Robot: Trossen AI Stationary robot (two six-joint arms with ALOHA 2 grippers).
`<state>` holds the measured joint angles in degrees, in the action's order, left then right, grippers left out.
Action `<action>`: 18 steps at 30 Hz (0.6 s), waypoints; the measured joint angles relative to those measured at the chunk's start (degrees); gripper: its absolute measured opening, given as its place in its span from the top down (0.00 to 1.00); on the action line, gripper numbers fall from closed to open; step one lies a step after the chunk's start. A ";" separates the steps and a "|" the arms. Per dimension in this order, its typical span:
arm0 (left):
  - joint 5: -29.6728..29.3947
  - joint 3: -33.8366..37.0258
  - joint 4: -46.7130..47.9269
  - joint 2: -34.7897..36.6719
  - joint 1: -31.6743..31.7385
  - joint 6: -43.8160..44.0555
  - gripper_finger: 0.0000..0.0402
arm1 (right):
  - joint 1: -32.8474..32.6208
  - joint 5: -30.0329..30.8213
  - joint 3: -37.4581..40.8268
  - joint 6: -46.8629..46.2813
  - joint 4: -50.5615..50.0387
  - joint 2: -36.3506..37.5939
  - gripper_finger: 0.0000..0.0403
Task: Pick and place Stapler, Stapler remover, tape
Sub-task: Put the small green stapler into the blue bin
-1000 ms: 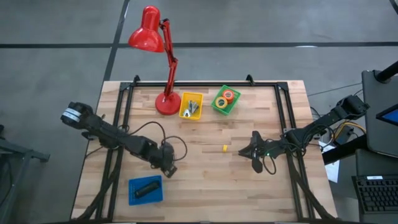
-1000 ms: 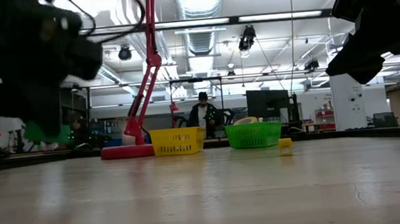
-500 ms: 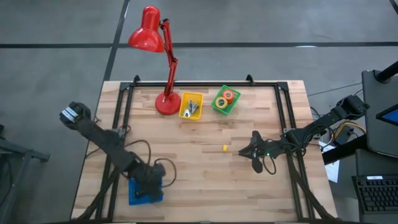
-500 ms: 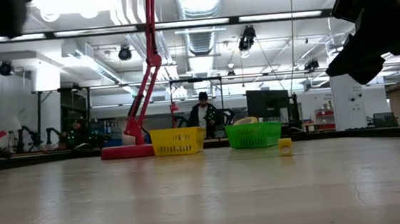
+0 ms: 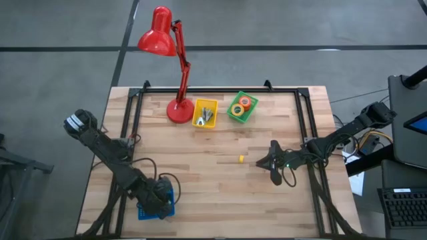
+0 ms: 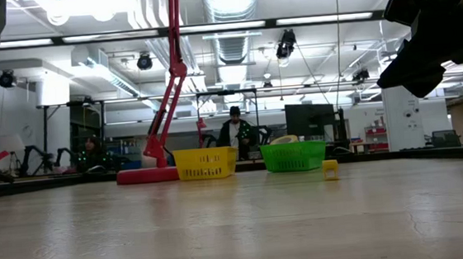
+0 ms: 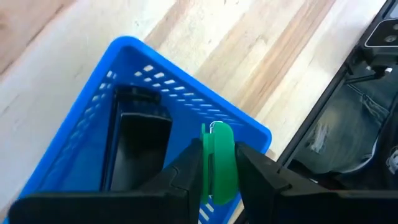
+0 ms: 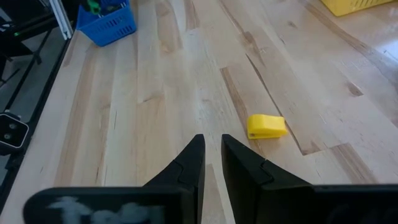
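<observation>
My left gripper [image 5: 160,197] hovers over the blue basket [image 5: 143,212] at the table's near left and is shut on a small green piece [image 7: 221,168]. The black stapler [image 7: 140,143] lies inside the blue basket [image 7: 180,81]; in the high view the gripper hides it. My right gripper [image 5: 259,162] waits above the table's right middle, its fingers shut with only a slit between them [image 8: 212,142]. A small yellow piece [image 5: 241,159] lies flat on the wood just ahead of it [image 8: 266,126]. Tape rolls sit in the green basket [image 5: 241,108]. My left gripper pinches the small green piece between its two fingers [image 7: 189,171], which sit on its two flat sides. The piece's rounded end [image 7: 217,134] sticks out past the fingertips. It is lifted clear, above the basket's corner. The fingers come at it from above.
A red desk lamp stands with its base [image 5: 179,111] at the far edge, beside a yellow basket [image 5: 205,113] holding metal bits. A dark rail frame [image 5: 131,120] runs along the table's sides. Bare wood lies between the two arms. A person [image 6: 235,131] sits beyond the table.
My left gripper has swung from the table's middle toward the near left corner and now stands over the blue basket, out of the low view. It has stayed shut, carrying the green piece along. My right arm has kept still.
</observation>
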<state>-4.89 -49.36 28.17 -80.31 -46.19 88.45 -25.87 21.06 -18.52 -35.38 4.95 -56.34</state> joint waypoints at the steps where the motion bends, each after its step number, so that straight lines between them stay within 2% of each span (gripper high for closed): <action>1: 0.12 0.00 -0.04 0.00 -0.06 0.29 0.78 | 0.00 0.00 0.00 0.00 0.00 0.00 0.88; 18: 0.44 0.02 0.23 -1.22 -0.20 2.27 0.77 | 0.00 0.00 0.00 0.02 0.00 0.00 0.88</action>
<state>-4.44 -49.34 28.40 -81.54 -46.39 90.72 -25.87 21.06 -18.52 -35.35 4.95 -56.34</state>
